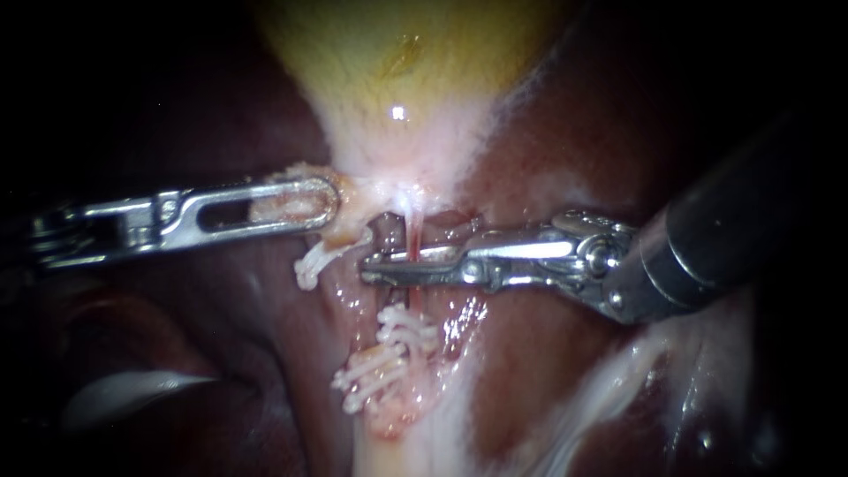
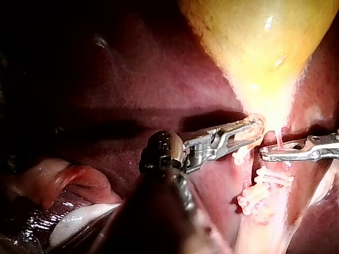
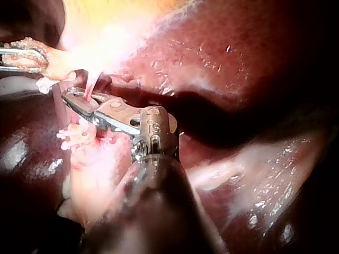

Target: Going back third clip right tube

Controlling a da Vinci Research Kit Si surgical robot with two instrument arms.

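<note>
Dark red liver [image 1: 530, 371] fills the view, with the yellow gallbladder [image 1: 389, 53] above. The left instrument [image 1: 329, 201] has its slotted jaws closed on pale tissue [image 1: 352, 205] at the gallbladder's neck. The right instrument [image 1: 375, 267] has its slim jaws almost together around the thin red right tube [image 1: 411, 231]. Just below them lie white clips [image 1: 393, 349].
</note>
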